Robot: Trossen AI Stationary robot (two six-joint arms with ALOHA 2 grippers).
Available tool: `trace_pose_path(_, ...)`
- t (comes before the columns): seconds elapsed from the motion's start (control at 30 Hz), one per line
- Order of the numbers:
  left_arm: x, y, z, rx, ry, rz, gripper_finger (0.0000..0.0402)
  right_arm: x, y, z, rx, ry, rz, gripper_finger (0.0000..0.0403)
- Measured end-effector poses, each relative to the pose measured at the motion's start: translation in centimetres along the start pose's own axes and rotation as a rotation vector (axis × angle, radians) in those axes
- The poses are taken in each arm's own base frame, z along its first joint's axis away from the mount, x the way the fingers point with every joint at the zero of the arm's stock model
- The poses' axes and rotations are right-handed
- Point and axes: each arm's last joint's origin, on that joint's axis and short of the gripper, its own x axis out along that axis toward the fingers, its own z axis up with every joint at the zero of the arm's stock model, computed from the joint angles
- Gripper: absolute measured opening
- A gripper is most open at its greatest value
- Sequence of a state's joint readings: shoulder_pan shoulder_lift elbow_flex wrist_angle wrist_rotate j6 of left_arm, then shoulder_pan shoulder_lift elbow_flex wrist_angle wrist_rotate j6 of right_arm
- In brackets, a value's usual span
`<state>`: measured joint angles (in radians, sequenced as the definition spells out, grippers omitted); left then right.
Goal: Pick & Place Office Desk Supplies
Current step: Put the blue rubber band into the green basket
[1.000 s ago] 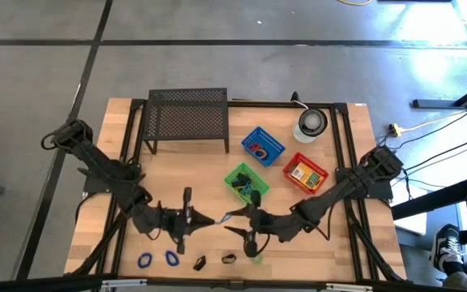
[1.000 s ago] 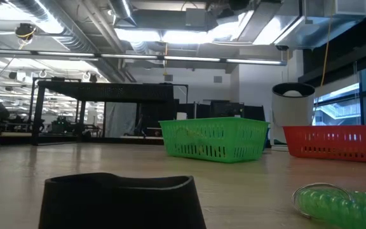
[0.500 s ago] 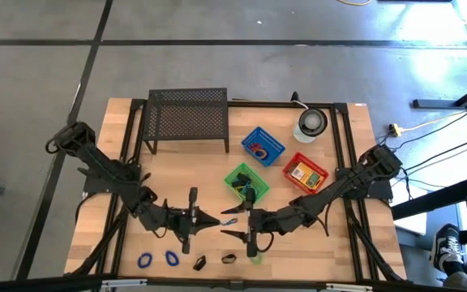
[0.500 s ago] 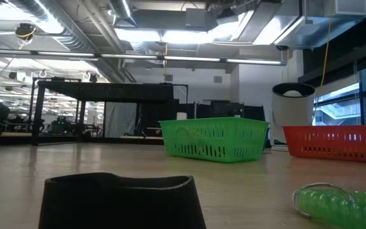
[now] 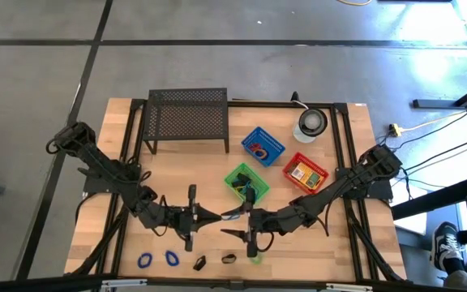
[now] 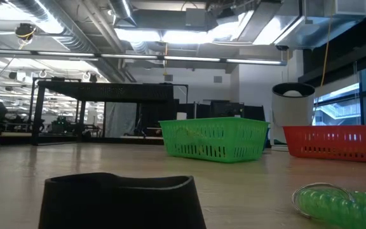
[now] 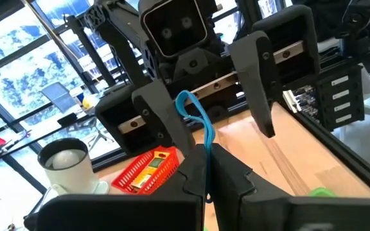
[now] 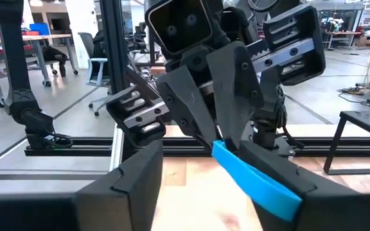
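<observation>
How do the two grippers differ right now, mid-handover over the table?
The left gripper is shut on the blue loop, its fingers pinched together; the right gripper is open, its fingers spread wide. The left gripper grips the loop; the right gripper's fingers stand either side of it and have not closed. Both face each other tip to tip above the table, near the green basket.

Bench (image 5: 193,174): pale wood planks with visible grain, matt, edged by a black metal frame. Rack (image 5: 188,113): black perforated metal mesh. Green basket (image 6: 213,139), red basket (image 6: 335,142), blue basket (image 5: 263,146): slotted plastic. Blue loop (image 7: 193,119): smooth, rubbery band. Green coil (image 6: 338,203): glossy translucent plastic. Left gripper (image 8: 220,138): matt black plastic.
</observation>
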<state>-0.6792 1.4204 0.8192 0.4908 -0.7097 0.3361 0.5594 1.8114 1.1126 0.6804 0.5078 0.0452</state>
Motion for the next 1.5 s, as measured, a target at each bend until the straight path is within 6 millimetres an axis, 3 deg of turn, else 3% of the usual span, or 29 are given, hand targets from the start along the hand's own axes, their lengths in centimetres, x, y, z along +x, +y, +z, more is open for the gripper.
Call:
trace_pose_path(0.27,-0.1,-0.2,0.1,0.0,-0.003,-0.006,0.0006,0.0,-0.2,0.0,0.001,-0.004,-0.08,0.0133)
trace_pose_path(0.63,-0.4,-0.5,0.2,0.002,-0.005,-0.013,0.0006,0.0,0.0,0.0,0.002,-0.001,-0.02,0.0009)
trace_pose_path(0.97,-0.4,-0.5,0.2,-0.052,-0.004,-0.009,0.0019,0.0,0.0,0.0,0.031,-0.001,-0.015,0.0004)
trace_pose_path(1.3,-1.3,-1.0,0.4,-0.065,0.023,0.114,0.0135,0.0,-0.3,-0.5,0.106,0.038,-0.082,0.0002)
trace_pose_path(1.5,-2.0,-0.8,0.5,-0.07,0.078,0.312,0.0177,0.5,-2.8,-2.0,0.213,0.173,-0.25,0.0002)
